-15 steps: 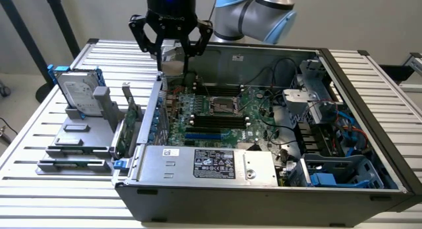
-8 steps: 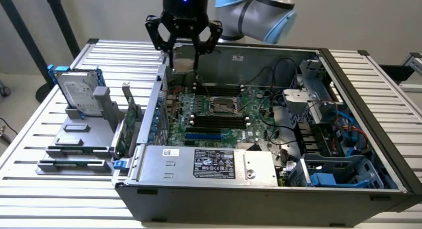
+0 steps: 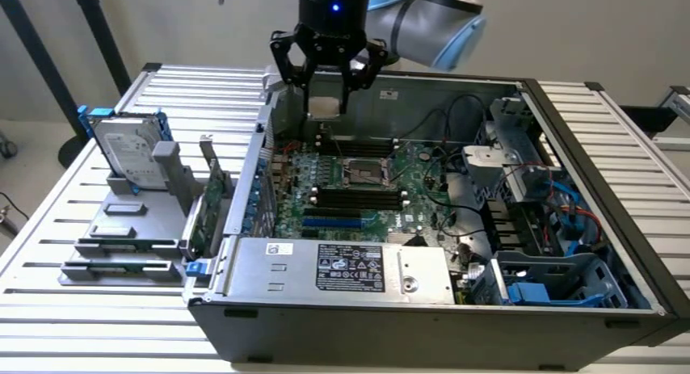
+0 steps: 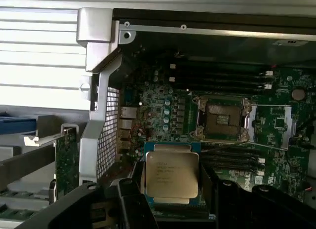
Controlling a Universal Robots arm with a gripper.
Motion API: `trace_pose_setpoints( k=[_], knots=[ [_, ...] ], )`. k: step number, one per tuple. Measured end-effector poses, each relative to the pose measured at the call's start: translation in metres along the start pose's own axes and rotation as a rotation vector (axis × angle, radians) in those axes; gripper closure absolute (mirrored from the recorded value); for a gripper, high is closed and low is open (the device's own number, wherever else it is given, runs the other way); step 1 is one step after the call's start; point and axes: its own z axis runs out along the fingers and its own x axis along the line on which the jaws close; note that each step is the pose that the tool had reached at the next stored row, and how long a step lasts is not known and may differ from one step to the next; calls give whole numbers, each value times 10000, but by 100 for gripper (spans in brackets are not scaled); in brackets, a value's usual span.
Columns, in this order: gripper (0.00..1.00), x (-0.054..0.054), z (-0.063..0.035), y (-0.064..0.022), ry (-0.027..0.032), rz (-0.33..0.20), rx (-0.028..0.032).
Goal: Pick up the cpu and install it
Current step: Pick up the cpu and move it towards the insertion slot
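The cpu [image 3: 326, 106] is a small square chip with a shiny silver top, and it hangs in the air over the back left part of the open computer case [image 3: 603, 148]. My gripper [image 3: 326, 95] is shut on it, one black finger on each side. In the wrist view the cpu [image 4: 171, 174] sits flat between the fingers [image 4: 129, 202], its printed metal top facing the camera. The open, empty socket [image 3: 364, 174] lies on the green motherboard below and ahead of the chip, and the wrist view puts this socket [image 4: 220, 121] beyond the chip with its metal frame lifted.
A silver hard drive in a blue bracket [image 3: 128, 152] stands on a grey holder [image 3: 129, 229] at the exterior view's left. Green cards [image 3: 216, 200] stand by the case wall. The power supply [image 3: 334, 269] fills the case's near side, and cables and drive bays [image 3: 539, 220] crowd its right.
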Motion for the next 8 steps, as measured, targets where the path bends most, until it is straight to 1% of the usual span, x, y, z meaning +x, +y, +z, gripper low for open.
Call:
trace_pose_setpoints(
  k=[8],
  knots=[
    [46, -371, 124, 7, 0, 3, 1]
  ],
)
